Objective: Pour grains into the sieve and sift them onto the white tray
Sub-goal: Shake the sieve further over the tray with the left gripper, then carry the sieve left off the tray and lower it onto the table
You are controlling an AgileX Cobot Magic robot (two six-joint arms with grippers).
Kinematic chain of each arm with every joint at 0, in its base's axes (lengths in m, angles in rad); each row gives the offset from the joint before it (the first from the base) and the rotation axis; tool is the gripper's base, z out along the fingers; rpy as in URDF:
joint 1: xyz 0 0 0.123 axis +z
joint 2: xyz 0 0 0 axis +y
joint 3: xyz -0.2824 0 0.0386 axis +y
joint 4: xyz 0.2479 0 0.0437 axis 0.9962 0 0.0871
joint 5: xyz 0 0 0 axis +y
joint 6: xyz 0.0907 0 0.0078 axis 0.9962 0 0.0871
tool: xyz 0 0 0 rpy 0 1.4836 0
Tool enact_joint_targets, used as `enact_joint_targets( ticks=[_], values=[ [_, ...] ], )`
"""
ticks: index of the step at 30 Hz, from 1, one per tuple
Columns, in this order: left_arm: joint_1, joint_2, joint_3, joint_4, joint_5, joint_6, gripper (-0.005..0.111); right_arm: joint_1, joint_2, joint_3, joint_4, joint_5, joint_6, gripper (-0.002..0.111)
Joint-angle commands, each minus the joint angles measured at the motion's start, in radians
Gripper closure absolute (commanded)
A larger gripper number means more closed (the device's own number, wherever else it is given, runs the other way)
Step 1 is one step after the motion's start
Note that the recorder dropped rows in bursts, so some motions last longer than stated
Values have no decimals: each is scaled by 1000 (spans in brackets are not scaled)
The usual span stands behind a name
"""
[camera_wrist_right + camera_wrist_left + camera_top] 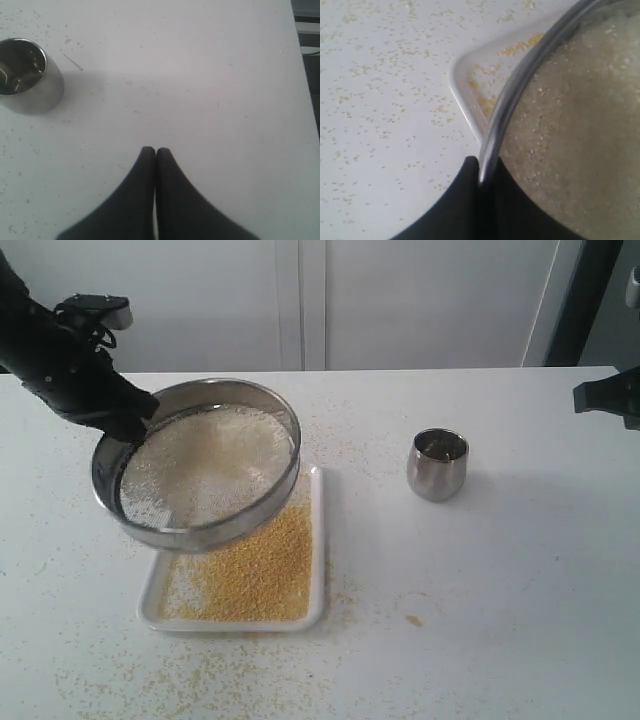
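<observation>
Two pincers we log: left pincer [481,169] clamps the tilted sieve [205,465] by its rim over the white tray [320,540], frame left; right pincer [155,151] pressed together, empty.

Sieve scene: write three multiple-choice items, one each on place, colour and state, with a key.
1. Where is the sieve? A) flat on the floor B) held tilted above the white tray C) hanging on a wall
2. What colour are the grains on the tray? A) golden-yellow B) black C) green
3. How is the right gripper? A) open around the sieve B) shut on a spoon C) shut, holding nothing
Key: 1 B, the left gripper clamps its rim over the tray; 2 A, a yellow layer covers the tray; 3 C, its jaws meet with nothing between.
</observation>
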Motion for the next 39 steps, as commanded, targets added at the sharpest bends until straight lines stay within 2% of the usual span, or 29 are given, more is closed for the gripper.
enact_joint_targets(
  ticks=[1,2,4,5,6,9,18,20,22,24,26,34,39],
  values=[
    [36,-19,68,-86,-75,-261,107,-3,-1,1,-2,-10,4,108],
    [40,-13,74,-138,-68,-219,107,-3,-1,1,-2,-10,4,108],
    [5,-22,86,-227,21,178,107,-3,-1,1,-2,-10,4,108],
    [-23,-27,97,-226,49,295,107,-3,-1,1,-2,-10,4,108],
    [-38,-33,109,-191,29,275,107,-3,-1,1,-2,-10,4,108],
    [-26,-33,111,-110,-73,-41,107,-3,-1,1,-2,-10,4,108],
    [-17,-35,83,8,16,-126,107,-3,-1,1,-2,-10,4,108],
    [-17,-44,84,52,38,-126,107,-3,-1,1,-2,-10,11,108],
    [-15,-59,84,157,36,-171,107,-3,-1,1,-2,-10,21,108],
    [7,-86,84,249,21,-239,107,-3,-1,1,-2,-10,21,108],
    [38,-112,84,272,19,-247,107,-3,-1,1,-2,-10,21,108],
    [243,-119,84,257,-30,-295,107,-3,-1,1,-2,-10,21,108],
    [300,-84,84,255,-131,-390,107,-3,-1,1,-2,-10,21,108]
  ],
)
